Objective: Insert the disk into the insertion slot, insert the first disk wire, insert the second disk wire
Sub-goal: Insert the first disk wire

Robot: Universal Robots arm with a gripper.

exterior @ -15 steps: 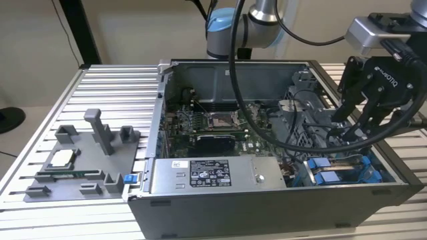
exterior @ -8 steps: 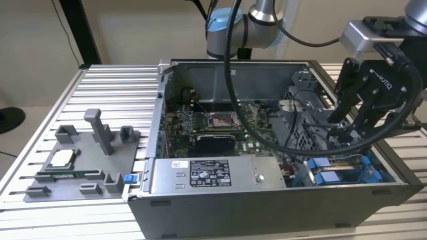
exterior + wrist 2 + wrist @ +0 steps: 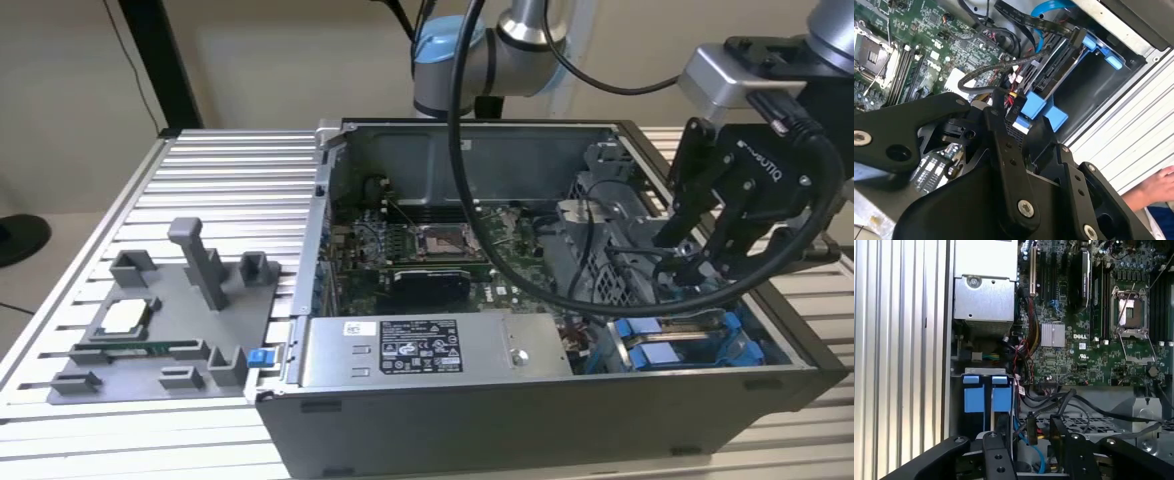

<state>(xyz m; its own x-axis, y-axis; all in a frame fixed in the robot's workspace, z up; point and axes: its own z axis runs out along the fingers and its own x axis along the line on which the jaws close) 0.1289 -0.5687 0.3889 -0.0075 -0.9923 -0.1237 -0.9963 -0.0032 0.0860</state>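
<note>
My black gripper (image 3: 701, 262) hangs inside the open computer case, just above the insertion slot (image 3: 667, 345) with its blue rails at the exterior view's right. In the second wrist view the disk (image 3: 1054, 70) sits edge-on in the slot, its blue carrier tabs (image 3: 1034, 107) facing out and a flat black cable reaching its end. The gripper (image 3: 1029, 427) is open, its fingers (image 3: 999, 445) apart. A small black wire connector (image 3: 1031, 424) with red and yellow leads lies between them, close to one finger (image 3: 999, 125).
The motherboard (image 3: 427, 245) fills the case floor and the grey labelled power-supply box (image 3: 414, 350) lies along the near wall. Loose black cables (image 3: 1079, 405) cross the perforated cage. A grey parts tray (image 3: 160, 320) rests on the ribbed table. A person's hand (image 3: 1159, 185) is beside the case.
</note>
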